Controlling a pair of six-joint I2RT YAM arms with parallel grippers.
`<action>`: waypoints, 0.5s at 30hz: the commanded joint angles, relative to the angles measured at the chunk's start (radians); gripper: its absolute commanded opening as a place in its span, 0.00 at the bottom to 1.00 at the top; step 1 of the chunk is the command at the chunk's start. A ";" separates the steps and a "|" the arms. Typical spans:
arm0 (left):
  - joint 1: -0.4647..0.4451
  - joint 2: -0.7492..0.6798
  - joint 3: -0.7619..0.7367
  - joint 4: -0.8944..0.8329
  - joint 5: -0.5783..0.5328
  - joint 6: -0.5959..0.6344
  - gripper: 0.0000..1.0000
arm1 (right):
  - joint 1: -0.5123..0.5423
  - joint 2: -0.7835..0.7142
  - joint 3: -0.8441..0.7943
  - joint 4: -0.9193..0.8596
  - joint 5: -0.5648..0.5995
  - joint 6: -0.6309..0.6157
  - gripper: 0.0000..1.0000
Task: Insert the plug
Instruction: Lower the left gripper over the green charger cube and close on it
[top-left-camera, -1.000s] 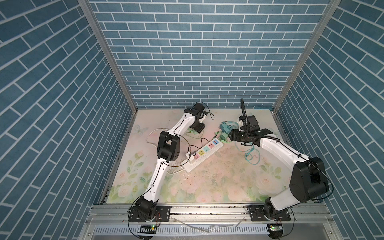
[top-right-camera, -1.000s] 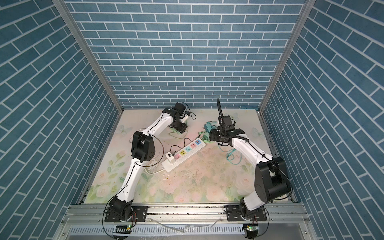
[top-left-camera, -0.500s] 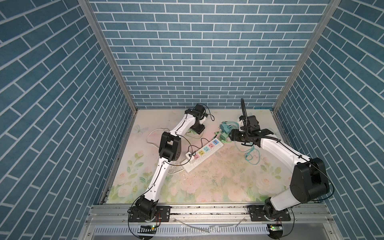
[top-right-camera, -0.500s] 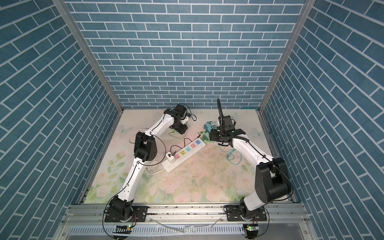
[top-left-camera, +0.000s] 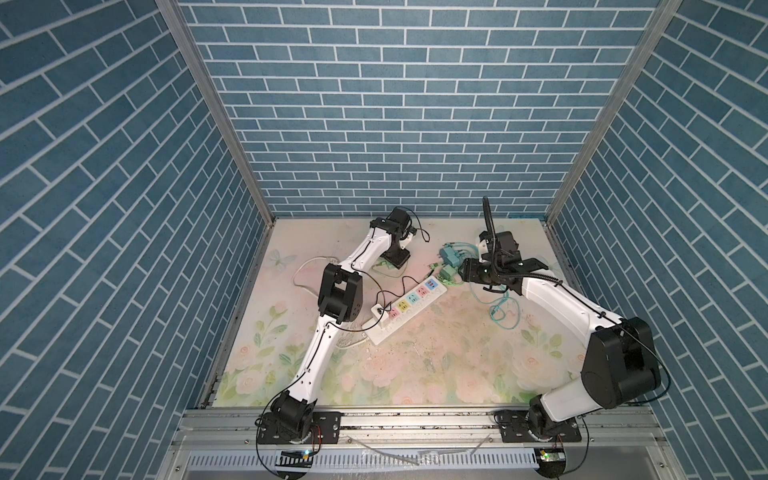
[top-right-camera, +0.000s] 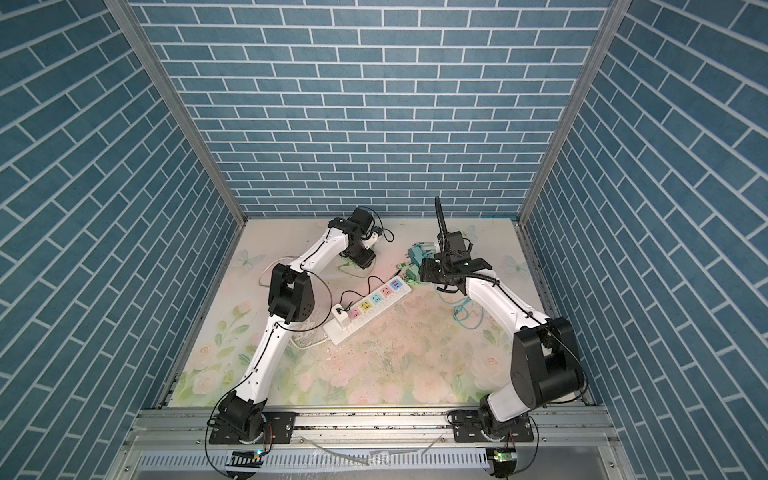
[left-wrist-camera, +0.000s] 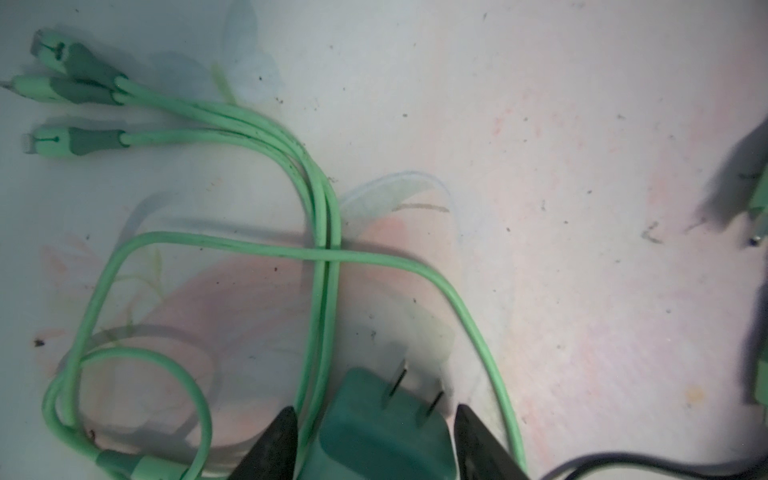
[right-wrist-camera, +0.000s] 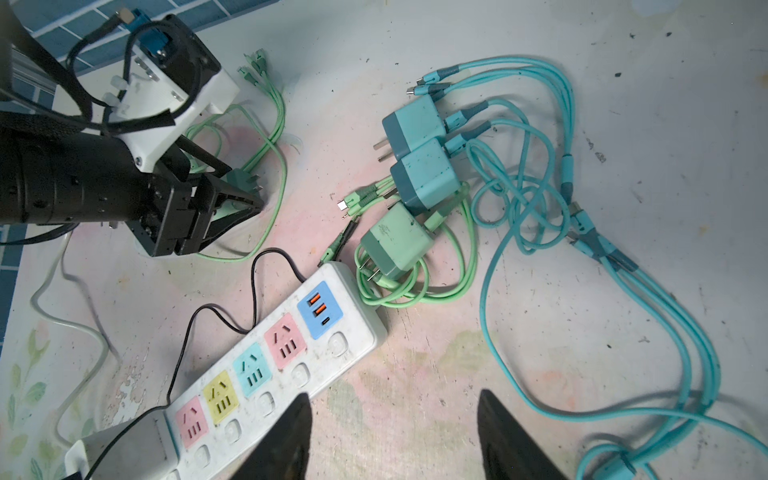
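A dark green plug (left-wrist-camera: 386, 424) with two flat prongs lies on the table between the black fingers of my left gripper (left-wrist-camera: 376, 432). The jaws straddle it. One finger (left-wrist-camera: 469, 436) sits close to its side, while the other finger (left-wrist-camera: 282, 436) stands apart with green cable in between. The right wrist view shows the same plug (right-wrist-camera: 243, 179) at the left gripper (right-wrist-camera: 253, 203). The white power strip (top-left-camera: 409, 303) with coloured sockets lies diagonally mid-table. My right gripper (right-wrist-camera: 395, 415) hangs open and empty over bare table beside the strip (right-wrist-camera: 291, 353).
A light green charger (right-wrist-camera: 395, 245) and two teal chargers (right-wrist-camera: 415, 124) with tangled cables (right-wrist-camera: 519, 199) lie by the strip's far end. A white adapter (top-left-camera: 379, 311) with a black cord occupies the strip's near socket. Blue brick walls enclose the table.
In the top views the left arm has shifted only slightly over the plug. The right arm has not moved.
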 joint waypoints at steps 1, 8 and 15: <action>-0.004 0.036 0.022 -0.034 -0.002 0.013 0.58 | -0.004 -0.026 -0.025 -0.020 0.015 -0.035 0.63; -0.005 0.039 0.025 -0.053 -0.002 0.012 0.45 | -0.004 -0.036 -0.034 -0.023 0.024 -0.033 0.63; -0.004 0.041 0.033 -0.086 -0.033 0.005 0.43 | -0.004 -0.037 -0.035 -0.020 0.021 -0.033 0.63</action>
